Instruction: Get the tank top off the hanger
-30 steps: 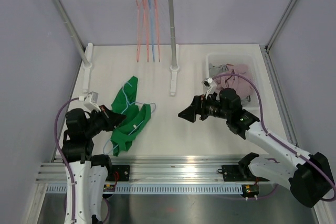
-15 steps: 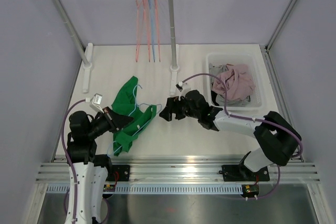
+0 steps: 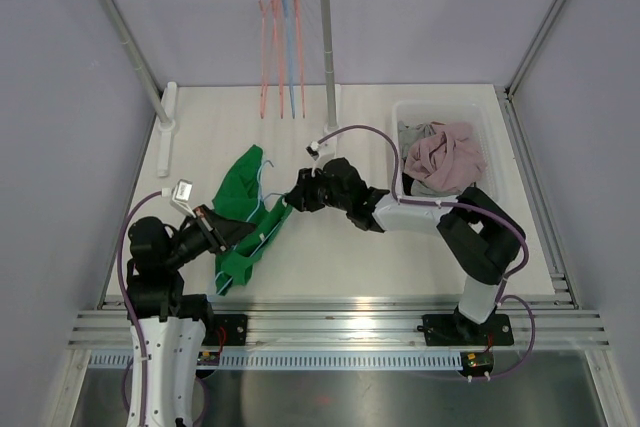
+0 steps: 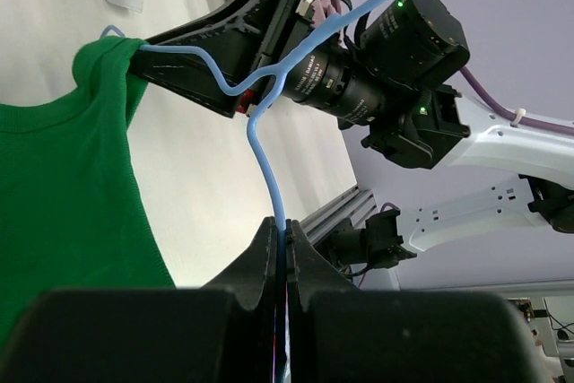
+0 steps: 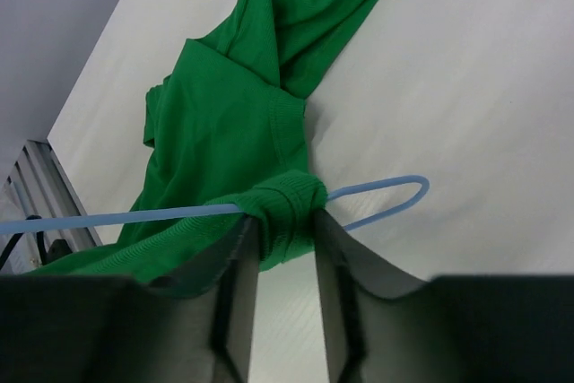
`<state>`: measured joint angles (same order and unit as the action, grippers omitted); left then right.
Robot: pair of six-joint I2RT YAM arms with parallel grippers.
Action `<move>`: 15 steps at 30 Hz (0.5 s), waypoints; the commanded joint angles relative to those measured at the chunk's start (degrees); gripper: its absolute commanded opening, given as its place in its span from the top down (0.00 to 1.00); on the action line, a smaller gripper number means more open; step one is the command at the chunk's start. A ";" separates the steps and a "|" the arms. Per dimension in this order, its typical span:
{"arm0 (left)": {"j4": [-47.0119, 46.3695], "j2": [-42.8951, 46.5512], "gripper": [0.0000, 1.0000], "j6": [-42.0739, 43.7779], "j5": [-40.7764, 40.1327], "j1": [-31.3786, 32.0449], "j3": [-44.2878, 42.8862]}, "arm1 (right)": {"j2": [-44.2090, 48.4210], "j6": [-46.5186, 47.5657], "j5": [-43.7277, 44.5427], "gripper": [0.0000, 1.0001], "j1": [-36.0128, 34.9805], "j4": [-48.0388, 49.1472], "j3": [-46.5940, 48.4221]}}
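- Lying crumpled on the white tabletop [image 3: 340, 267] in the top external view, the green tank top [image 3: 243, 217] sits between both arms; the left pincer [image 3: 243, 237] meets its lower part, the right pincer [image 3: 291, 201] its right edge. Pink and blue hangers [image 3: 279, 42] hang on a rail, and a bin of clothes [image 3: 478, 122] stands right.
- From the left wrist, the left pincer [image 4: 280, 241] is clamped on the blue hanger [image 4: 267, 154] wire.
- From the right wrist, the right pincer [image 5: 280, 244] grips the tank top's bunched strap [image 5: 289, 208] around the hanger's end.
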<state>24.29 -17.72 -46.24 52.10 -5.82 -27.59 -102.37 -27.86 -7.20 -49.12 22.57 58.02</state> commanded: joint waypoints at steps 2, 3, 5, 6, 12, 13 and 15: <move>-2.76 0.31 1.00 -1.75 3.01 0.29 -1.32 | -1.69 1.57 -0.36 0.77 -0.45 2.22 1.75; -2.59 0.31 1.00 -1.58 2.92 0.37 -1.41 | -1.70 1.66 -0.01 0.94 -0.45 2.13 1.57; -2.15 -0.30 1.00 -0.70 2.84 0.46 -2.11 | -1.35 2.02 2.26 1.00 -0.45 1.34 0.96; -1.97 -0.39 1.00 -0.43 2.84 0.55 -2.37 | -1.08 2.19 3.41 1.00 -0.45 0.99 0.61; 6.28 -2.32 1.00 8.85 -0.15 2.31 -8.17 | 0.76 7.28 19.67 1.00 1.30 -10.86 2.97; 7.51 -2.85 1.00 10.45 -0.24 3.53 -9.40 | 0.59 7.64 21.07 1.00 2.09 -14.01 4.11; 10.15 -4.60 1.00 14.22 0.37 4.85 -13.25 | 0.59 7.82 22.40 1.00 5.26 -16.40 4.91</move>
<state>31.68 -20.78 -39.11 51.18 -2.70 -33.65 -103.70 -23.11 5.21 -47.99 12.34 59.48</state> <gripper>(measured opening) 0.020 0.020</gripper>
